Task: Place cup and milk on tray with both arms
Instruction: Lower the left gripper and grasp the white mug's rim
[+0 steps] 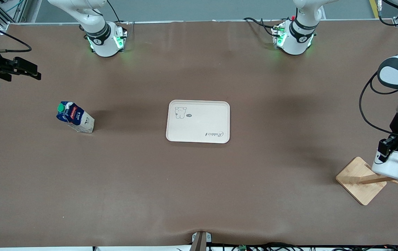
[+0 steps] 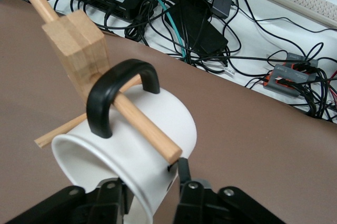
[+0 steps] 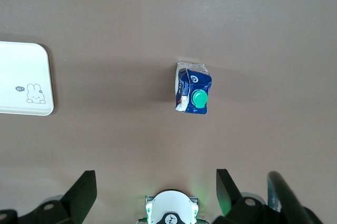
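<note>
I see my left end effector (image 2: pixel 152 190) straddling the rim of the cup (image 1: pixel 389 166), fingers either side of its wall; whether they grip it I cannot tell. The white, black-handled cup hangs on a wooden rack (image 1: pixel 362 179) peg. The right end effector (image 1: pixel 28 69) waits wide open, high over the desk (image 1: pixel 199 195), the blue-and-white milk (image 1: pixel 75 117) standing well below it.

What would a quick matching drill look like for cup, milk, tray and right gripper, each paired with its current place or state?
1. cup
2. milk
3. tray
4. right gripper

A. bare, mid-table
B. open, up in the air at the right arm's end of the table
C. hanging on a wooden rack peg, left gripper at its rim
D. standing on the table toward the right arm's end

Pairs: 1-C, 2-D, 3-A, 4-B
</note>
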{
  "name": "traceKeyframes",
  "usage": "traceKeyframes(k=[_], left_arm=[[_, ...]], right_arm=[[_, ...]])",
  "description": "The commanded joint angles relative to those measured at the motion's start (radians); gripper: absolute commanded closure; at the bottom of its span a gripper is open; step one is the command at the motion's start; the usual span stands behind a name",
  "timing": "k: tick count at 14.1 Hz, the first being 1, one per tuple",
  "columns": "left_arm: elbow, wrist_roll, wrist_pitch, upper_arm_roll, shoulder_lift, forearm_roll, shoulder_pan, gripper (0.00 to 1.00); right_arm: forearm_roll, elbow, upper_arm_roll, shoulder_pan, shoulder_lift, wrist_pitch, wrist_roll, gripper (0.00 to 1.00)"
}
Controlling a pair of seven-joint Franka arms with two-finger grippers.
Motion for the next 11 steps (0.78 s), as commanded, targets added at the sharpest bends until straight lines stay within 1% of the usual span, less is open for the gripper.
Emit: traceKeyframes(k=[1, 3, 4, 7, 9, 11], left_arm=[[0.005, 0.025, 0.016, -0.008, 0.005, -0.021, 0.001, 0.87], [0.002, 0.027, 0.016, -0.009, -0.003, -0.021, 0.001, 0.97], [0.002, 0.027, 0.015, -0.018, -0.008, -0.021, 0.001, 1.00], [-0.010, 0.025, 0.005, -0.026, -0.025, -0.021, 0.003, 1.00], [-0.018, 0.019, -0.002, -0.051, -0.043, -0.023, 0.003, 1.00], [-0.021, 0.019, -0.080, -0.057, -0.084, -0.023, 0.004, 1.00]], right_arm=[[0.016, -0.006, 0.008, -0.015, -0.019, -0.005, -0.010, 0.00], [0.016, -0.006, 0.008, -0.015, -0.019, -0.005, -0.010, 0.00], [0.016, -0.005, 0.008, -0.015, -0.019, -0.005, -0.010, 0.00], [0.017, -0.005, 0.008, -0.016, -0.019, -0.005, -0.010, 0.00], [0.019, -0.005, 0.008, -0.016, -0.019, -0.005, -0.010, 0.00], [0.019, -0.006, 0.008, -0.018, -0.019, -0.005, -0.010, 0.00]])
